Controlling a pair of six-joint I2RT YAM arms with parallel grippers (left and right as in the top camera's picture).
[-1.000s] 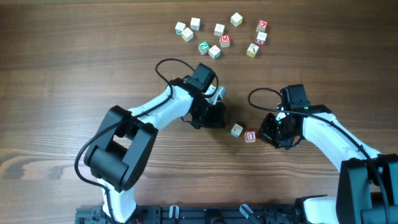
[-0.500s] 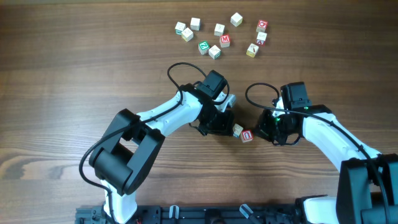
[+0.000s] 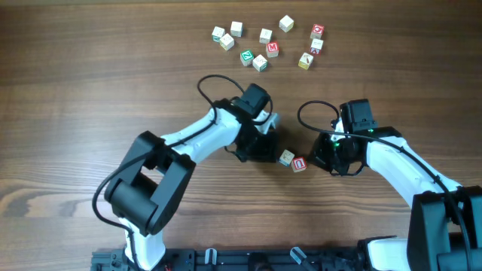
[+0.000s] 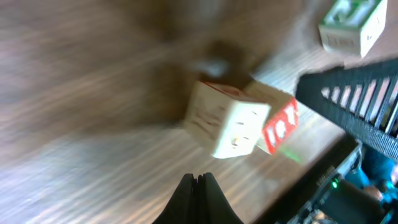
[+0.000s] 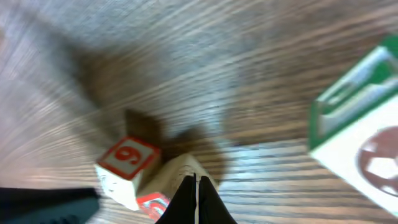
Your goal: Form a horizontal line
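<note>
Two small cubes sit touching in mid-table: a pale block (image 3: 286,158) and a red-faced block (image 3: 300,164), set on a slight diagonal. My left gripper (image 3: 269,148) is shut and empty, just left of the pale block (image 4: 227,119); the red-faced block (image 4: 280,124) lies behind it. My right gripper (image 3: 322,156) is shut and empty, just right of the pair. In the right wrist view its fingertips (image 5: 194,183) lie against a pale block (image 5: 180,169) next to one with a red numeral (image 5: 129,157). Several loose letter blocks (image 3: 263,41) lie scattered at the far side.
A green-and-white block (image 5: 360,124) lies close to the right gripper; it also shows in the left wrist view (image 4: 351,25) and is hidden under the right arm from overhead. Both arms' cables loop above the table's centre.
The right gripper moved left and pushed the red-faced block against the pale block. The left gripper advanced to the pale block, then drew back slightly to the left.
</note>
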